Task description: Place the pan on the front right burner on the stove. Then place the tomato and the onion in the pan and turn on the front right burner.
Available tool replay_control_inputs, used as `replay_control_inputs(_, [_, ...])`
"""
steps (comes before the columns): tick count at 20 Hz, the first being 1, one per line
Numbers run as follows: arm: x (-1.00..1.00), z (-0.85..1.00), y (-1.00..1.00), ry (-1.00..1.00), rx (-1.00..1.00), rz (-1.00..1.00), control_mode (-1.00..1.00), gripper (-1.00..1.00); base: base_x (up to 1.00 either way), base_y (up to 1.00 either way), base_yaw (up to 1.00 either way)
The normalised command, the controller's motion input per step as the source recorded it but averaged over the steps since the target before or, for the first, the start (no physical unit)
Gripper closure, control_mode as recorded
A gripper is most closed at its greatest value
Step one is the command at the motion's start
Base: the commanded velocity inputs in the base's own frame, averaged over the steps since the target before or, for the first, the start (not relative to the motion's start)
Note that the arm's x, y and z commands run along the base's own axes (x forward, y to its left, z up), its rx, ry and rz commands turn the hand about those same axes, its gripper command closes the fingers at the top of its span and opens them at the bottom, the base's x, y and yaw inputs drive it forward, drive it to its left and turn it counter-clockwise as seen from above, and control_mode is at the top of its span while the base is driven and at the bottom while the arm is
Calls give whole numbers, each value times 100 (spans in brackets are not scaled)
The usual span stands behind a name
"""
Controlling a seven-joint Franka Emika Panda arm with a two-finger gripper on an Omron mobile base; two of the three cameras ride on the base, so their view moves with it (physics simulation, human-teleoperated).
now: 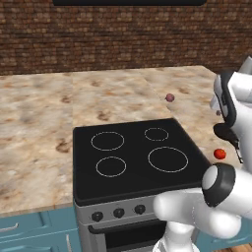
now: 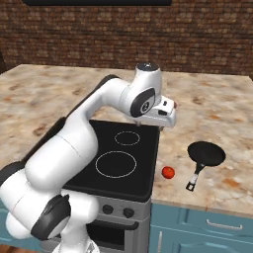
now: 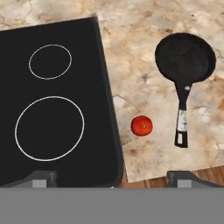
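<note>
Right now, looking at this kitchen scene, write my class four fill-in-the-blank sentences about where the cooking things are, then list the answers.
1. The pan lies on the ____, not on the stove.
2. The tomato sits between the stove's edge and the pan's ____.
3. The front right burner has ____ on it.
4. The onion lies on the counter ____ the stove.

Answers: counter; handle; nothing; behind

Pan (image 2: 206, 153) and tomato (image 2: 168, 172) on counter (image 2: 222, 113) beside stove (image 2: 133, 170).
</note>
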Motion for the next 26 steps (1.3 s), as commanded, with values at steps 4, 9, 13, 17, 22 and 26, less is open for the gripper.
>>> replay_control_inputs(4, [0,-11,-41,0,0,-4,-100,-100,0,0,0])
replay_control_inputs(9, [0,-14,-39,0,0,-4,-100,-100,0,0,0])
replay_control_inputs(13, [0,-16,-37,0,0,-4,-100,-100,0,0,0])
replay_control_inputs(17, [0,-20,-34,0,0,-4,-100,-100,0,0,0])
replay_control_inputs(22, [0,-21,-34,0,0,-4,-100,-100,0,0,0])
replay_control_inputs(26, [0,-20,-32,0,0,-4,-100,-100,0,0,0])
